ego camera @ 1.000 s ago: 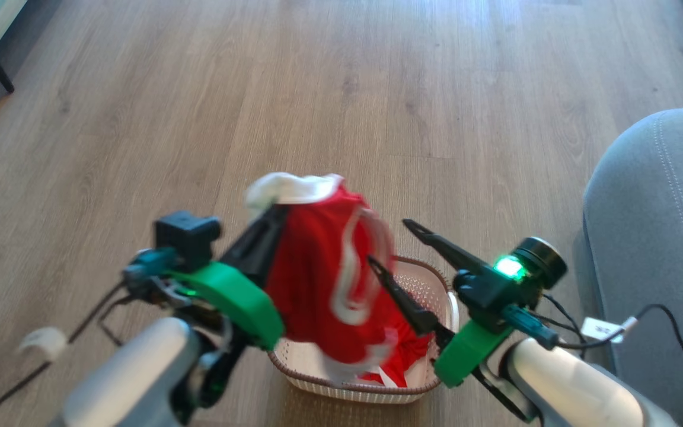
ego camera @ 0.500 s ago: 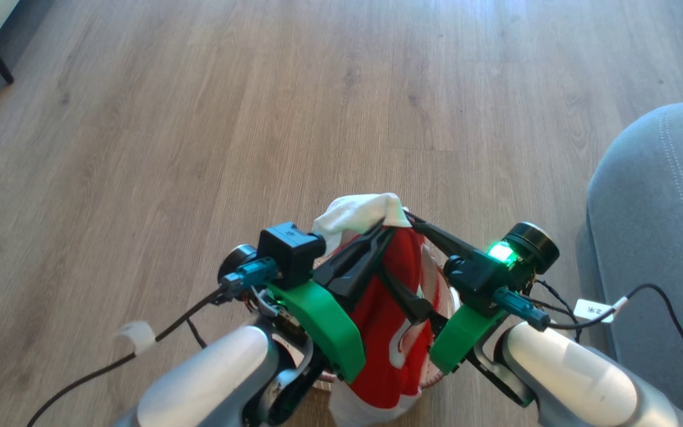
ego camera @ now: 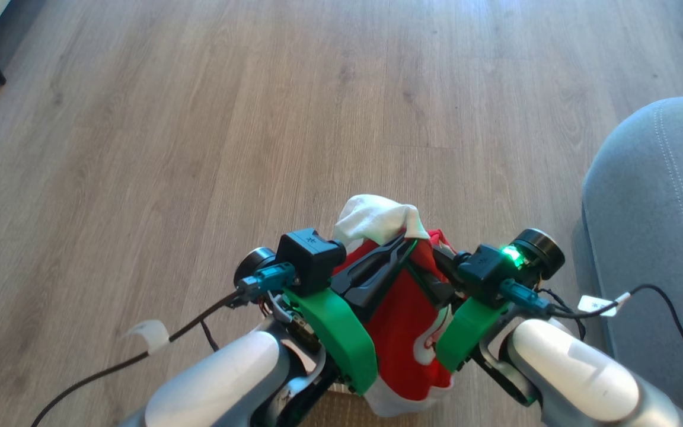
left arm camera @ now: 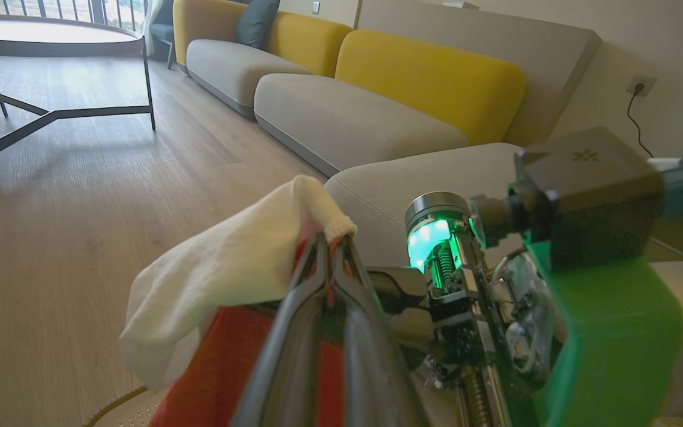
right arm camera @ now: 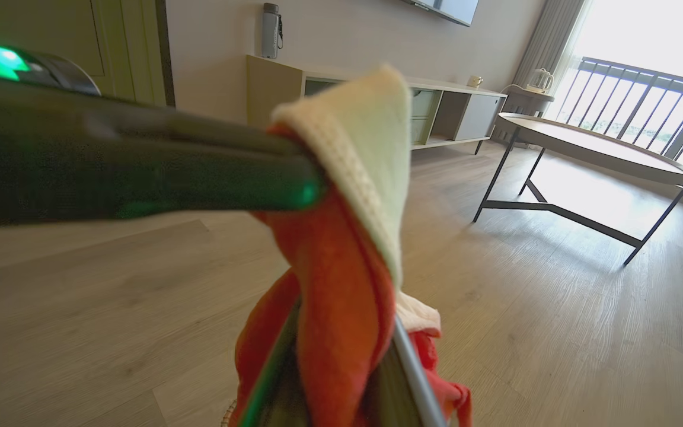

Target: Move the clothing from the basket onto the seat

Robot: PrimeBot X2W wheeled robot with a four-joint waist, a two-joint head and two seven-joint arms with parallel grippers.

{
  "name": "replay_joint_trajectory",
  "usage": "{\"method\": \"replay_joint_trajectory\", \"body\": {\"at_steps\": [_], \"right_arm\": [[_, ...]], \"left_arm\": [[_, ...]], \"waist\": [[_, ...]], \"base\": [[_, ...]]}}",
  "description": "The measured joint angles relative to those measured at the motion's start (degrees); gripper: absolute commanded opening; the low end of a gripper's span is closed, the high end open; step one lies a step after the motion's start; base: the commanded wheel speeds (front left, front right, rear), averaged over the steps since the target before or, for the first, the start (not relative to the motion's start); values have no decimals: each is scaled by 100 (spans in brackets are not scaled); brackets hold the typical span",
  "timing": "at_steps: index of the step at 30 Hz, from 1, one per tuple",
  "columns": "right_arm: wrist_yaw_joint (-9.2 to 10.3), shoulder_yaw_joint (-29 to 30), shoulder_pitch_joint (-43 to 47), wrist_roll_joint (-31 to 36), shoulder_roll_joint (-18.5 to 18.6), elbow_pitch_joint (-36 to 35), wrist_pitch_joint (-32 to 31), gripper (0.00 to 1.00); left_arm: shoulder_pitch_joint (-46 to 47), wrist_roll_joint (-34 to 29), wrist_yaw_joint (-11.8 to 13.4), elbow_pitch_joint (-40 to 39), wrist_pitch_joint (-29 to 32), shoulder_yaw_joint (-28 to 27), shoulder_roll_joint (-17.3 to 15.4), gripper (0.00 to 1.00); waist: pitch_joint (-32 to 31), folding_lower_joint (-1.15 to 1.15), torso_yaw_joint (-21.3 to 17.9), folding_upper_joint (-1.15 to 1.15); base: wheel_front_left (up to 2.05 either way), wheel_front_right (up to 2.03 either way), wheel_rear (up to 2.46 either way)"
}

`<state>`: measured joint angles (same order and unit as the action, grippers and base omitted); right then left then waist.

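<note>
Twice pinched: the clothing (ego camera: 404, 332), red with white trim, white piece uppermost, held up over the wood floor (ego camera: 199, 148) left of the seat (ego camera: 656, 225), apart from it. Clamped near the top by the left gripper (ego camera: 404, 246), fingers shut on fabric; likewise by the right gripper (ego camera: 436, 273), seat-side, red cloth between its fingers.

Bright daylight fills every view, strongest from the balcony window (right arm camera: 644, 41) at two o'clock in the right wrist view, where it blows out to white. The wooden floor (ego camera: 199, 118) shows pale glare toward twelve o'clock in the head view. Up close, the clothing (right arm camera: 341, 284) is out of focus in the right wrist view — straight lines bow slightly near both wrist views' edges.
</note>
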<state>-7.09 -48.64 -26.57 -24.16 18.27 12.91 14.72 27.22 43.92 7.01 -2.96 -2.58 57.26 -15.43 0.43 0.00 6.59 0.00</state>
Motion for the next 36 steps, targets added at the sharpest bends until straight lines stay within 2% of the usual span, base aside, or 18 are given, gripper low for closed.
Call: {"method": "replay_joint_trajectory", "body": {"at_steps": [1,3,11,19,30,36], "right_arm": [[0,10,0,-24,0,3,0,0],[0,53,0,-64,9,8,0,0],[0,398,16,-120,321,-112,-79,0],[0,1066,252,-7,589,-598,-260,0],[0,1987,764,221,732,-1328,-609,0],[0,2316,945,272,731,-1592,-694,0]], "left_arm": [[0,0,0,5,-2,-1,0,42],[-1,1,0,21,-30,-2,0,100],[-25,-8,0,144,-240,-3,-13,100],[-30,-94,-56,300,-441,2,-15,100],[-20,-144,-124,411,-543,112,22,100],[-9,-157,-144,414,-552,131,35,100]], "waist": [[4,0,-11,0],[15,0,-42,0],[88,0,-357,0],[279,0,-972,0],[555,0,-1829,0],[670,0,-2099,0]], "base": [[0,0,0],[0,0,0],[0,0,0],[0,0,0],[0,0,0],[0,0,0]]}}
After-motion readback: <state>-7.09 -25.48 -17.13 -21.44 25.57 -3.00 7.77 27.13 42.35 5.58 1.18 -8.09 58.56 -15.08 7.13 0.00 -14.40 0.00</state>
